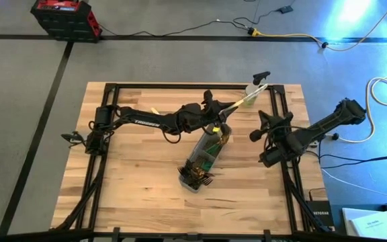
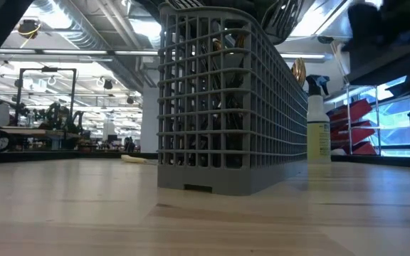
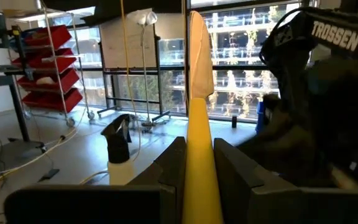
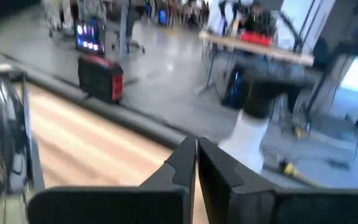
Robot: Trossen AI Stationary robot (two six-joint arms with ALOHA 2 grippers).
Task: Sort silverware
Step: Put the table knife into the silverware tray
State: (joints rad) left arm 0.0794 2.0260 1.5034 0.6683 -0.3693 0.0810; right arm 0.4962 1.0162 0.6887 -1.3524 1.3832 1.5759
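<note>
My left gripper (image 1: pixel 219 111) hangs above the far end of the grey wire-mesh caddy (image 1: pixel 205 156), shut on one long piece of silverware (image 1: pixel 239 102). That piece is yellow at the fingers and cream farther out, and it points toward the spray bottle (image 1: pixel 256 87). The caddy (image 2: pixel 219 107) stands on the table with several pieces of silverware (image 1: pixel 197 176) inside it. My right gripper (image 1: pixel 255 134) is shut on nothing, over the table's right side. In the right wrist view its fingers (image 4: pixel 196 163) meet. My left gripper pinches the piece's yellow part (image 3: pixel 201 163) between its two fingers (image 3: pixel 174 163). The fingers lie along the piece, roughly level. The cream end (image 3: pixel 199 56) sticks out beyond the fingertips, clear of the caddy and the table.
The yellow-green spray bottle (image 2: pixel 319 122) stands at the table's far edge, right of centre, close to the held piece's tip. The right arm (image 3: pixel 328 93) is near my left gripper. A black frame (image 1: pixel 106 107) runs around the tabletop. Bare wood lies at the near left (image 1: pixel 126 181).
</note>
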